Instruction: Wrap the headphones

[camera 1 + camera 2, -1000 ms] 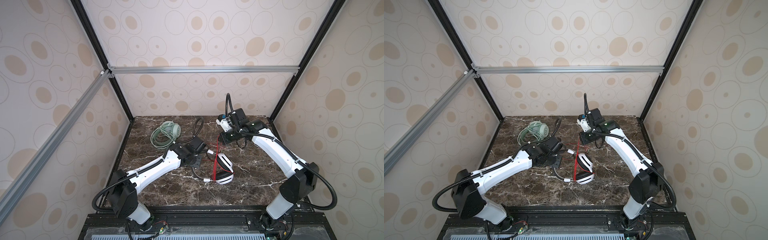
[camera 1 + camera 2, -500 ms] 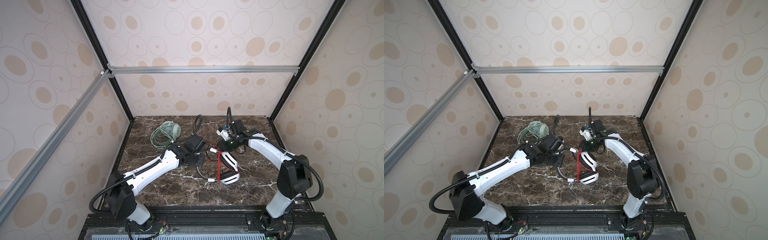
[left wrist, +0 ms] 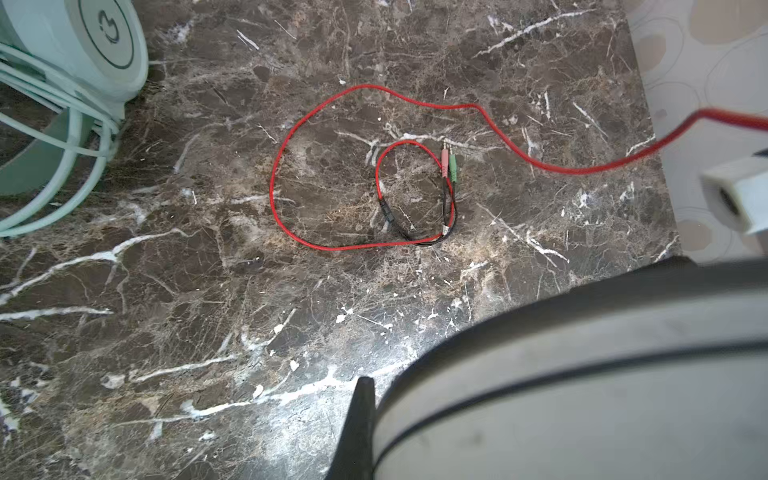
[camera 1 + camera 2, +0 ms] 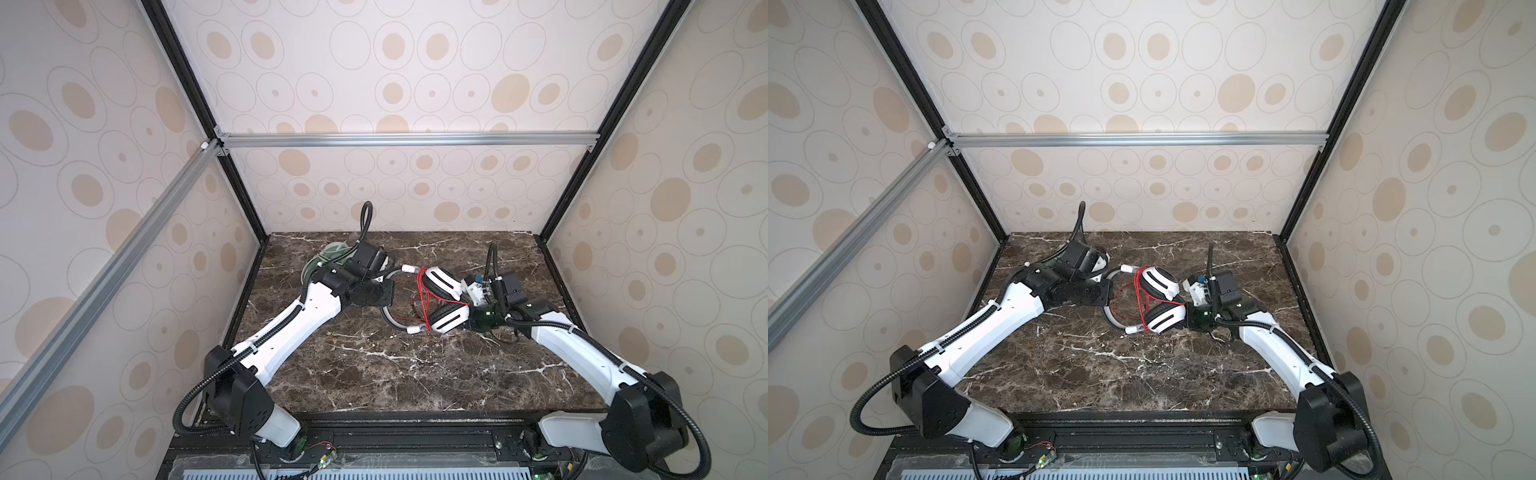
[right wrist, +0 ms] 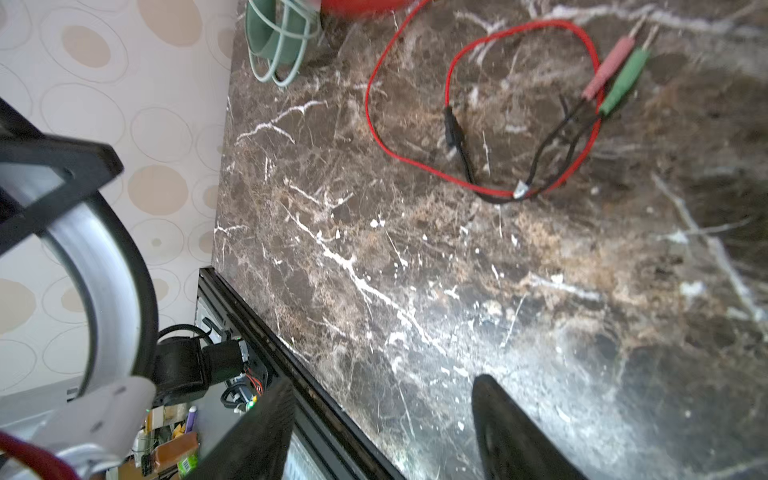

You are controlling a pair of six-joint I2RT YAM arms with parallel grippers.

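Position: white-and-black over-ear headphones (image 4: 442, 282) at centre of dark marble tabletop (image 4: 374, 374).
The mint green over-ear headphones (image 4: 319, 261) lie at the back left. The left fingers (image 3: 359, 415) are clenched on the grey headband (image 3: 582, 365). The thin red cable (image 3: 286, 137) crosses both ear cups, with its plug end loose on the tabletop. The right fingers (image 5: 511, 436) stand released beside the cups.
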